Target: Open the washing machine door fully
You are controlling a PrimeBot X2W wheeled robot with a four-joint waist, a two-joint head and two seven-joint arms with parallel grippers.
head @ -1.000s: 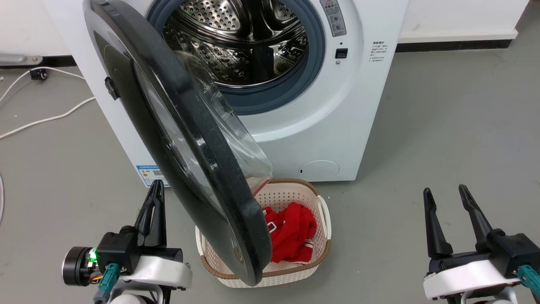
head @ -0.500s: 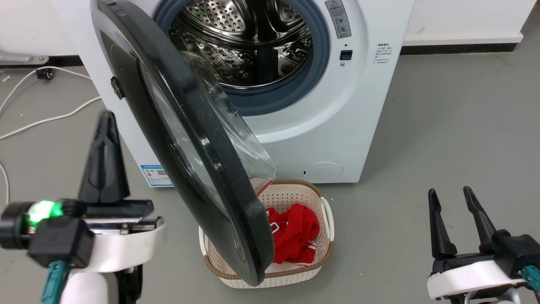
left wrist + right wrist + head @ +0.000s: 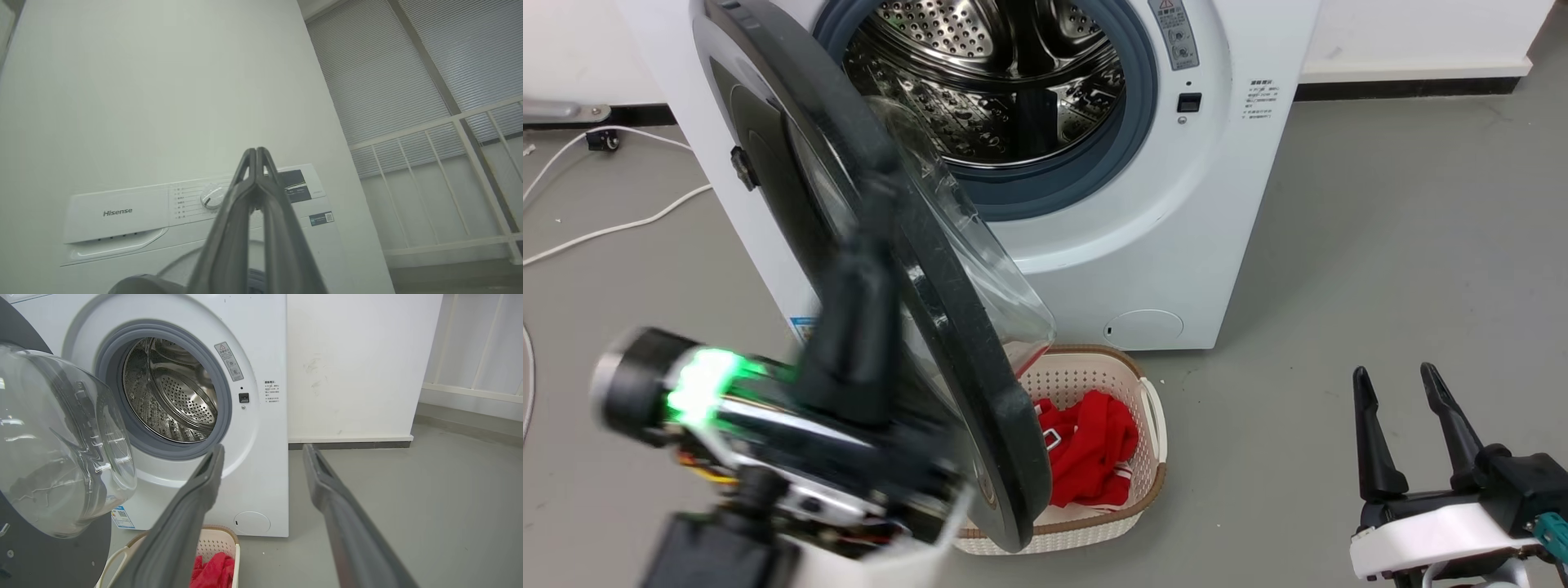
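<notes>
Grey floor (image 3: 1380, 245); one washing machine door (image 3: 988, 400) stands ajar, left end effector (image 3: 255, 152) closed, right end effector (image 3: 1395, 374) parted

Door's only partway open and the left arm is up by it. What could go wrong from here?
1. The left gripper, jaws shut, looks blurred in the head view, in front of the outer face of the washing machine door. Contact from that side may push it shut rather than open.
2. The door's lower edge overlaps the basket in the head view. A wider swing might clip it, though clearance cannot be judged.
</notes>
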